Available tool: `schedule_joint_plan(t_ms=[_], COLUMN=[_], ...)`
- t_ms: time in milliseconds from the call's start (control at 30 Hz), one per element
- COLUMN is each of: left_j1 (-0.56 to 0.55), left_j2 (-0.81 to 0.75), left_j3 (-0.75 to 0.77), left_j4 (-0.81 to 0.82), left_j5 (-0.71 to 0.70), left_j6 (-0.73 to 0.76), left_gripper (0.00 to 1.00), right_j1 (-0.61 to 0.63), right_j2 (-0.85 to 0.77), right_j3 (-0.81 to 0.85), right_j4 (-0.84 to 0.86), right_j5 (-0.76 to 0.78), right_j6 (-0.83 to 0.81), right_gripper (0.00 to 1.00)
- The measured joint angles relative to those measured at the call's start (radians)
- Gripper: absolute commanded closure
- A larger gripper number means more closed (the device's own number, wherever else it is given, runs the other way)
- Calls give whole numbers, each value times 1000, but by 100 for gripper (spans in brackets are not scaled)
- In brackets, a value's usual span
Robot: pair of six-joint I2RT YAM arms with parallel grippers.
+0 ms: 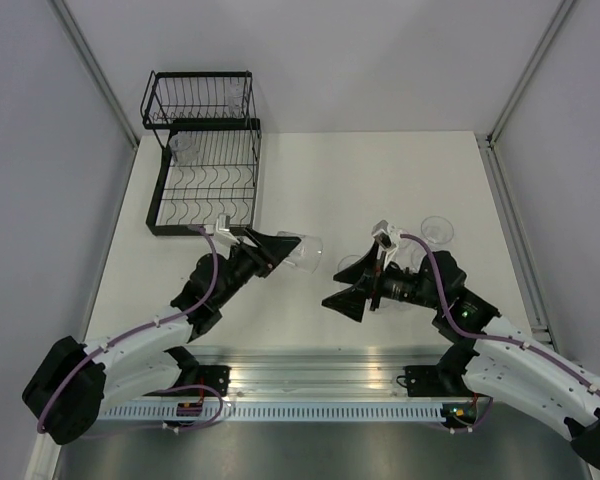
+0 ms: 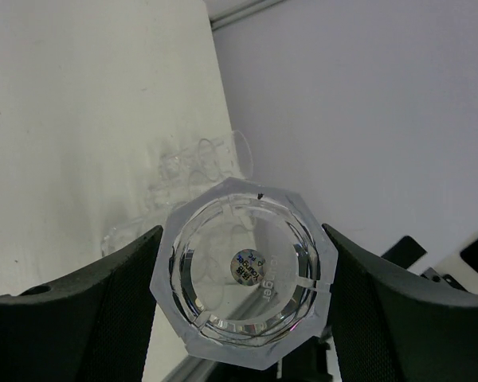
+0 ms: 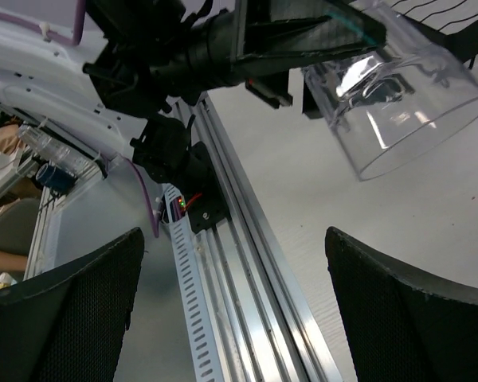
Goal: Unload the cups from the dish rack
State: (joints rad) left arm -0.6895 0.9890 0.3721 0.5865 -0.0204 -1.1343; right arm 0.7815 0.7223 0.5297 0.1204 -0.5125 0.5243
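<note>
Left wrist view: left claw [image 2: 243, 318] pinching clear tumbler [image 2: 243, 274].
Right claw [image 1: 342, 303]: spread, empty.
Advice: tilt upright, set on surface [image 1: 380, 180] beside other cups [image 1: 438, 230].

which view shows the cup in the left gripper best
Right wrist: the held cup shows side-on, with its wall and open rim clear. Left wrist sees only its base, end-on. Top external shows it small and faint.
</note>
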Motion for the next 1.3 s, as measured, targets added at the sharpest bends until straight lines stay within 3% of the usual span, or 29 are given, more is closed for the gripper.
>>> schedule_joint_plan(t_ms=[400, 1067, 1300], left_j1=[0, -73, -98], left_j2=[85, 195, 275], left_j3=[-174, -247, -264], left_j4=[439, 602, 675], left_j5=[76, 82, 61], left_j6=[-290, -409, -459], left_gripper=[98, 98, 98], right_j1=[0, 0, 0], right_j2=[137, 263, 276], right_j3=[-19, -21, -38], right_j4=[94, 335, 355], right_j5=[67, 32, 19], right_j6=[48, 135, 161], right_gripper=[2, 16, 40])
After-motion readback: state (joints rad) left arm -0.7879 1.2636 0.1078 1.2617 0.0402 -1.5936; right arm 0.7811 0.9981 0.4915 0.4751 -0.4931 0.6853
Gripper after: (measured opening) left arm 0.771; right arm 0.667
